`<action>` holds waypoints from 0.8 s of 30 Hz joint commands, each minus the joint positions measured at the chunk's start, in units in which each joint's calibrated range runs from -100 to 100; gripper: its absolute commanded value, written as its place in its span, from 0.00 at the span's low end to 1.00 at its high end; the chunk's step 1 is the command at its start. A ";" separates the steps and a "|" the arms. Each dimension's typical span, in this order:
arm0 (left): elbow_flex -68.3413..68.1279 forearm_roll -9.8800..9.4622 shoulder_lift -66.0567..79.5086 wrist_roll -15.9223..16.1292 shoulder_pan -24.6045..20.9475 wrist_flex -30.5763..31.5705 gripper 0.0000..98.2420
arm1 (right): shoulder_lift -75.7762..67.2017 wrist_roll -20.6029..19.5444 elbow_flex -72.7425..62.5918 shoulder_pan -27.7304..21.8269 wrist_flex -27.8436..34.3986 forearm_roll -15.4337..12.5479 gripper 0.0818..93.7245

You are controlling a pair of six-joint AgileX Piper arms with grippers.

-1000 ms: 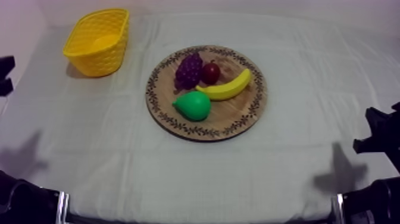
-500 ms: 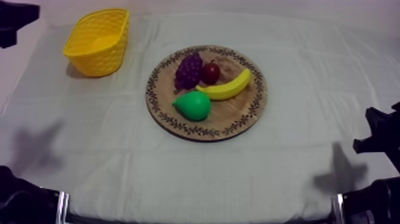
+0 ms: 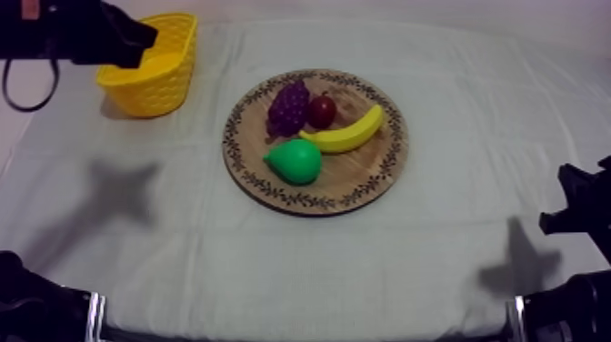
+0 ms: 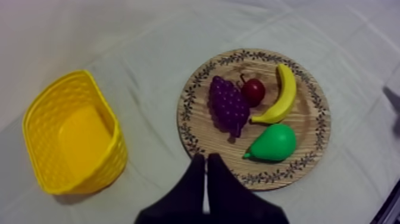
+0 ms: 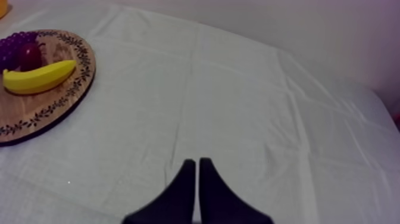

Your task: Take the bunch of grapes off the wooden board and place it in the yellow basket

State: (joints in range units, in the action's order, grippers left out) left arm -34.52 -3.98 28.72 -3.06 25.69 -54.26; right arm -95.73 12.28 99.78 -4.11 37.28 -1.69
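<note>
The purple bunch of grapes lies on the far left part of the round wooden board, next to a small red fruit, a banana and a green pear. The yellow basket stands at the far left. My left gripper hovers high over the basket's near-left side. In the left wrist view it is shut on nothing, short of the board's rim, with the grapes beyond. My right gripper is shut over bare cloth, held well above it at the right.
The left arm's shadow falls on the cloth between basket and front edge. In the right wrist view the board with the banana lies well off to one side. Wide cloth lies around the board.
My left arm has swung in from the left edge to the upper left, over the basket. Its shadow has slid right. The right arm and the fruit have not moved.
</note>
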 commanded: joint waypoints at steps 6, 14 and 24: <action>8.05 -0.18 -10.82 -2.52 0.71 -0.24 0.00 | -0.02 -0.02 -0.01 -0.03 -0.10 0.01 0.00; 23.03 -1.06 -22.79 -5.58 3.18 -7.72 0.00 | -0.02 0.00 -0.01 -0.03 -0.10 0.01 0.00; 43.87 -1.41 -40.57 -9.26 5.14 -19.67 0.00 | -0.02 0.00 -0.01 -0.03 -0.10 0.01 0.00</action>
State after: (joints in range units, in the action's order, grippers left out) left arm 4.32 -5.41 -7.39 -12.09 30.80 -73.26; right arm -95.73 12.23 99.78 -4.11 37.19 -1.69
